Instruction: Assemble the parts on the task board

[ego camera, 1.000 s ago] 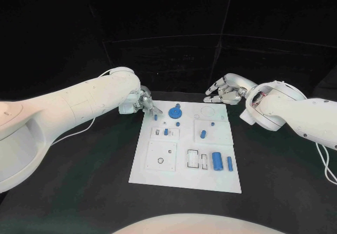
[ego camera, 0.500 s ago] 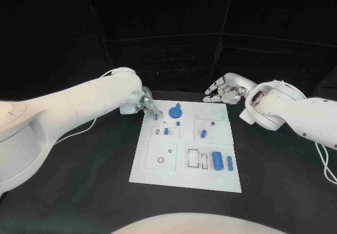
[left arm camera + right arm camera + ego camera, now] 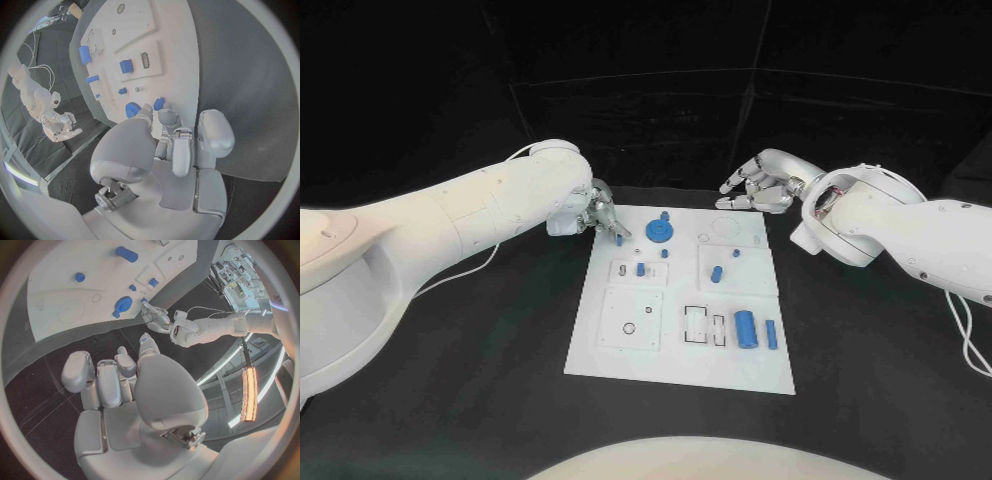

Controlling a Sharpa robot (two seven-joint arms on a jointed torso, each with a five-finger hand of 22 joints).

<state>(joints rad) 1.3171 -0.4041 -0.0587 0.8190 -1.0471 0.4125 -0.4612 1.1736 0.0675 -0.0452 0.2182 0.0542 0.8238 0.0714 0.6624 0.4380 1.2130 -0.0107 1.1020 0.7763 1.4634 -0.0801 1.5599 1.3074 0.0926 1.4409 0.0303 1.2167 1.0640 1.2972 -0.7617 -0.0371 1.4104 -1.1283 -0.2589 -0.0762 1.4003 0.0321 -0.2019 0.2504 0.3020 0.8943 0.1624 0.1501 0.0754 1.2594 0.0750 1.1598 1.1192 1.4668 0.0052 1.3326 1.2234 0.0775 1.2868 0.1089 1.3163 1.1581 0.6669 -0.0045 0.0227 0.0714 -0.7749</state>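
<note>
The white task board (image 3: pixel 629 350) lies in the middle of the black table. At its far left corner my left hand (image 3: pixel 599 214) hovers part open just above a small blue peg (image 3: pixel 619 239); the left wrist view shows this peg (image 3: pixel 159 103) by the fingertips, next to the blue gear (image 3: pixel 132 109). The gear (image 3: pixel 658 233) sits on the board's far part. Several other blue parts lie on the board, among them an oblong piece (image 3: pixel 715 274), a cylinder (image 3: pixel 747 327) and a thin bar (image 3: pixel 772 335). My right hand (image 3: pixel 762 190) hovers beyond the far right corner, fingers loosely spread and holding nothing.
Black table surrounds the board on all sides. Empty recesses (image 3: pixel 702 326) lie beside the cylinder, and a square plate with a hole (image 3: pixel 632 326) sits at the near left. In the right wrist view the left hand (image 3: pixel 156 317) shows past the board's edge (image 3: pixel 62 285).
</note>
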